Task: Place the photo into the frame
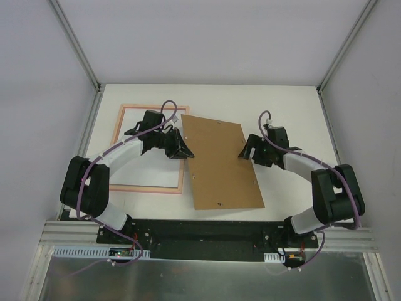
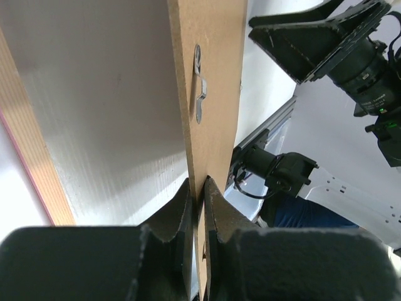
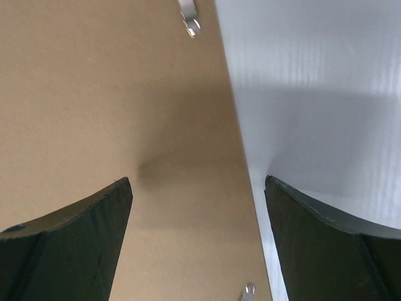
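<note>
The frame (image 1: 145, 188) lies flat at the left, peach side up; its edge also shows in the left wrist view (image 2: 30, 150). A white sheet (image 1: 141, 168) fills it, seemingly the photo's white back; no printed side shows. The plain brown backing board (image 1: 222, 163) lies tilted in the middle, its left edge over the frame's right side. My left gripper (image 1: 183, 150) is shut on the board's left edge (image 2: 210, 75), jaws pinching it (image 2: 197, 188). My right gripper (image 1: 245, 152) is open over the board's right edge (image 3: 94, 94), one finger above board, one above table (image 3: 197, 188).
Small metal turn tabs sit on the board (image 2: 199, 88) (image 3: 188, 15). The white table (image 1: 288, 113) is walled by grey panels with aluminium posts at the back corners. The arms' base rail (image 1: 207, 232) runs along the near edge.
</note>
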You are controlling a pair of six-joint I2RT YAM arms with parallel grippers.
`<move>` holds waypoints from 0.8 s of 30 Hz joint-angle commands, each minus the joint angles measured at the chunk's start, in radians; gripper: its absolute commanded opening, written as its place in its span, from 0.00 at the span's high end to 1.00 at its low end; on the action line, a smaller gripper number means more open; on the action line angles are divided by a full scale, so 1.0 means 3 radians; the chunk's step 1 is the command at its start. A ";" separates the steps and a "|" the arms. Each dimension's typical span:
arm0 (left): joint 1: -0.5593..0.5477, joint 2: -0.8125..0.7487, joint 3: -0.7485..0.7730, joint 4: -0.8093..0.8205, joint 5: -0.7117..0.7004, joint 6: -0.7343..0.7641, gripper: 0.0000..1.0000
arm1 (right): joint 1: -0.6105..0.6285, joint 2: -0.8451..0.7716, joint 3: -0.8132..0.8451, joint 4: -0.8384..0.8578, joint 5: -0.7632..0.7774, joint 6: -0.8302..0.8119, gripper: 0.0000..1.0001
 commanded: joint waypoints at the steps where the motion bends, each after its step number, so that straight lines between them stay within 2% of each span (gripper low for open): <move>1: 0.0002 -0.0101 0.0140 -0.0137 -0.0004 0.0193 0.95 | -0.0006 0.0186 -0.0077 0.0534 -0.0210 0.0174 0.12; 10: -0.0115 -0.0020 0.0227 -0.0121 -0.0213 0.0091 0.73 | 0.0009 0.0427 -0.0272 0.1015 -0.0502 0.0440 0.11; 19: -0.0279 0.0052 0.0197 0.0195 -0.0500 -0.0236 0.69 | 0.0019 0.0468 -0.0425 0.1224 -0.0614 0.0558 0.11; 24: -0.0289 -0.0045 0.0008 0.0553 -0.0627 -0.0471 0.72 | 0.0029 0.0453 -0.0471 0.1266 -0.0625 0.0578 0.11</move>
